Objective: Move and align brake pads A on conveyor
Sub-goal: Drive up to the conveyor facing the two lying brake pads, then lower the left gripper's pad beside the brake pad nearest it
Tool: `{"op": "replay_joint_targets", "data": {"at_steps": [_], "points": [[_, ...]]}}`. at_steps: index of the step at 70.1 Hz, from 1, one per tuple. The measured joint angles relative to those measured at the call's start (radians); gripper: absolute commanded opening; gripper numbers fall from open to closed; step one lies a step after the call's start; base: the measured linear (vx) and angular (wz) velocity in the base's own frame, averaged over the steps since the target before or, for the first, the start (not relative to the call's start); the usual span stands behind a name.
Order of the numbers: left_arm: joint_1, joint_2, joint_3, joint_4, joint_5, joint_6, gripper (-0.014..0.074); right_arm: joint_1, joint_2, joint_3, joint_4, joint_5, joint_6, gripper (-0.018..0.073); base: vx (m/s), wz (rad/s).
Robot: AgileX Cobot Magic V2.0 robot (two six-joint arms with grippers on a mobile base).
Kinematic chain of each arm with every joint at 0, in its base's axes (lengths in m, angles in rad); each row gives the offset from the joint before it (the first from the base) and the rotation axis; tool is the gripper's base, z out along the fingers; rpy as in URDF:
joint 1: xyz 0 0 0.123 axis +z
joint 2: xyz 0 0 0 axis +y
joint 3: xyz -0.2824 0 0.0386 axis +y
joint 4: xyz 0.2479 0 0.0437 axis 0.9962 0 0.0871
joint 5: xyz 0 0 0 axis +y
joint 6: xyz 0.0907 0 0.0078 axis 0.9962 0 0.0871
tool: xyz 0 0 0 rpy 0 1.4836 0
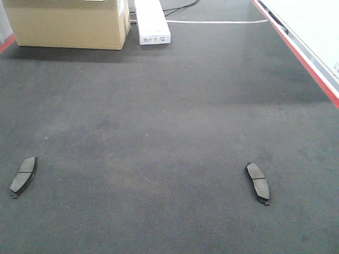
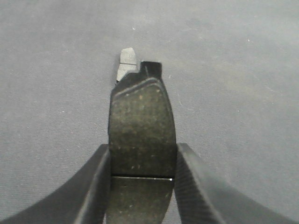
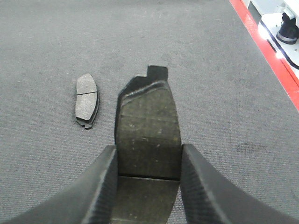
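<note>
A wide dark grey conveyor [image 1: 169, 106] with a red edge strip fills the scene. Two brake pads lie flat on it near the front: the left pad [image 1: 23, 176] and the right pad [image 1: 257, 182], well apart, their long axes running near to far.

Each arm already carries another pad. The left gripper [image 2: 142, 161] is clamped on a held pad [image 2: 140, 126], the lying pad [image 2: 126, 64] just beyond its tip. The right gripper [image 3: 148, 161] grips its own pad [image 3: 148, 121], with the lying pad [image 3: 87, 99] beside it to the left.

At the far end stand a cardboard box [image 1: 69, 24] and a white box [image 1: 152, 21].
</note>
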Motion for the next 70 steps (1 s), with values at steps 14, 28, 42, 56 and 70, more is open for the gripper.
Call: {"op": "replay_joint_targets", "data": {"at_steps": [14,28,42,56,70], "points": [[0.000,0.000,0.000,0.012,-0.014,0.000,-0.0006,0.000,0.000,0.000,0.000,0.000,0.000,-0.0007,0.00,0.00],[0.000,0.000,0.000,0.012,-0.031,0.000,-0.0006,0.000,0.000,0.000,0.000,0.000,0.000,-0.0007,0.00,0.00],[0.000,0.046,0.000,0.011,-0.174,0.037,-0.0006,0.000,0.000,0.000,0.000,0.000,0.000,-0.0007,0.00,0.00],[0.000,0.305,0.000,-0.051,-0.312,0.059,-0.0006,0.000,0.000,0.000,0.000,0.000,0.000,-0.0007,0.00,0.00],[0.000,0.622,-0.046,-0.115,-0.396,0.121,-0.0006,0.000,0.000,0.000,0.000,0.000,0.000,-0.0007,0.00,0.00]]}}
